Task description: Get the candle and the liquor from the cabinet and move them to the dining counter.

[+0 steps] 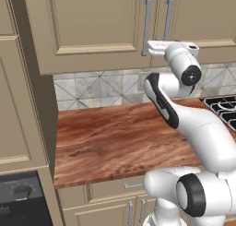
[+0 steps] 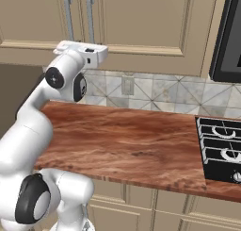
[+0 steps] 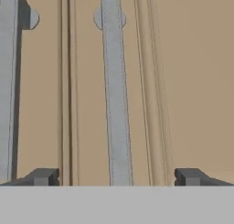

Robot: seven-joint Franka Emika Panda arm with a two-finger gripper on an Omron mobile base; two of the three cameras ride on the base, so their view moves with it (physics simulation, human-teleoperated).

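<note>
The beige cabinet [image 1: 92, 26] [image 2: 141, 18] hangs above the counter with both doors shut. Candle and liquor are hidden; the dining counter is out of view. My arm reaches up so the white hand [image 1: 156, 47] [image 2: 80, 48] sits right in front of the low end of the two silver bar handles [image 1: 147, 24] [image 2: 89, 18]. In the hand view my gripper [image 3: 116, 176] is open, and one handle [image 3: 115, 95] runs straight up between its two dark fingertips [image 3: 43, 176], close ahead. The other handle [image 3: 9, 81] lies at the left edge, past the door seam.
A wood countertop [image 1: 120, 133] [image 2: 132, 140] with a tiled backsplash [image 2: 155, 91] lies under the cabinet. A black stove [image 2: 221, 150] is on the right with a dark appliance [image 2: 230, 37] above it. A tall cabinet side [image 1: 27, 91] and a dark appliance [image 1: 18, 197] stand at the left.
</note>
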